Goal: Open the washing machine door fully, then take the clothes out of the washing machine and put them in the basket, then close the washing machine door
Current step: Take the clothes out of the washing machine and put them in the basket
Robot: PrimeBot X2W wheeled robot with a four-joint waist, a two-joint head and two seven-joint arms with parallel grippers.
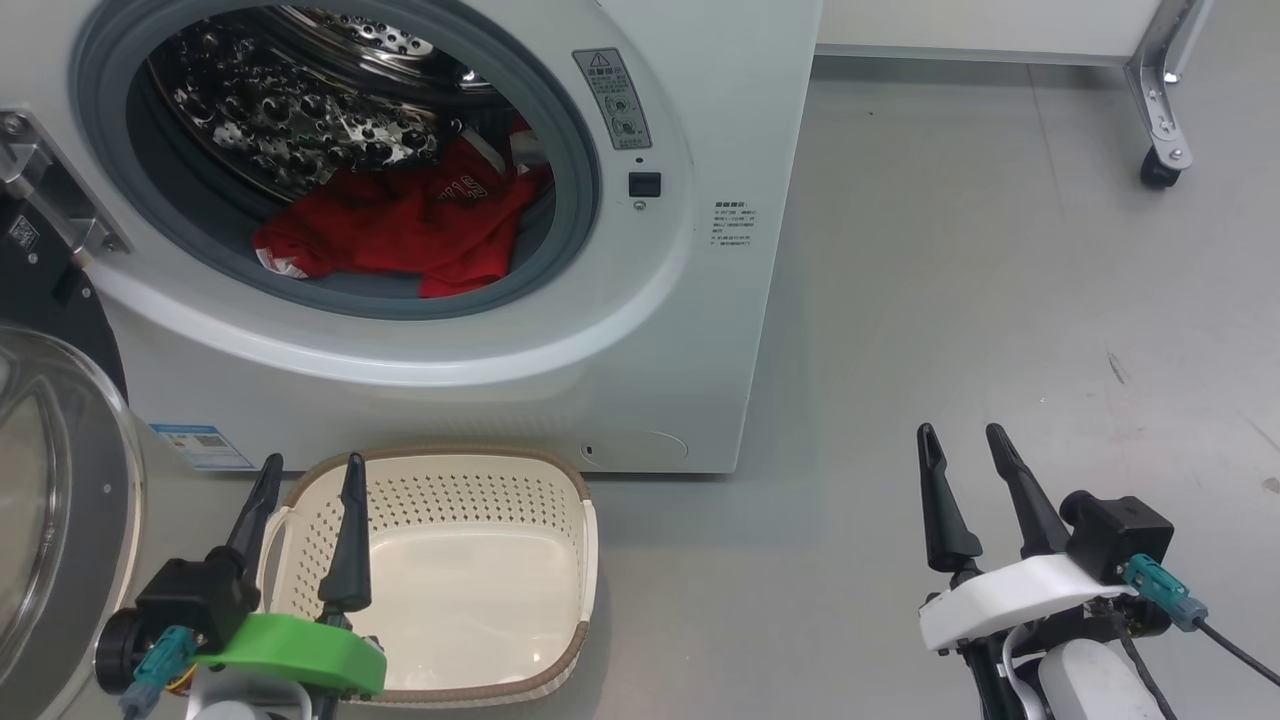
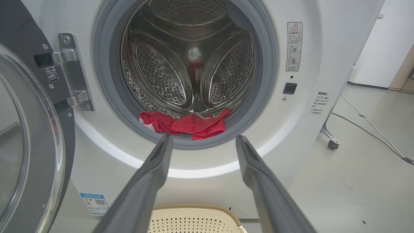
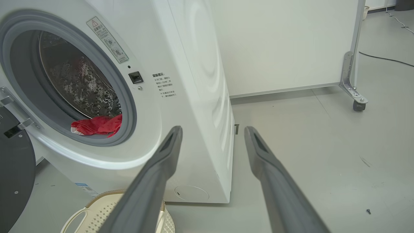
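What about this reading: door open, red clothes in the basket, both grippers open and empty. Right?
No: the clothes lie in the washing machine, not the basket, per the head view. Door, left gripper and right gripper are as stated.

The way into the washing machine [image 1: 720, 120] looks clear to me, with the washing machine door [image 1: 60, 480] hanging aside at left. The basket [image 1: 450, 455] takes up the floor [image 1: 1000, 300] just below the opening; to the right the floor is bare. How much room there is past the clothes [image 1: 400, 225] is hard to tell.
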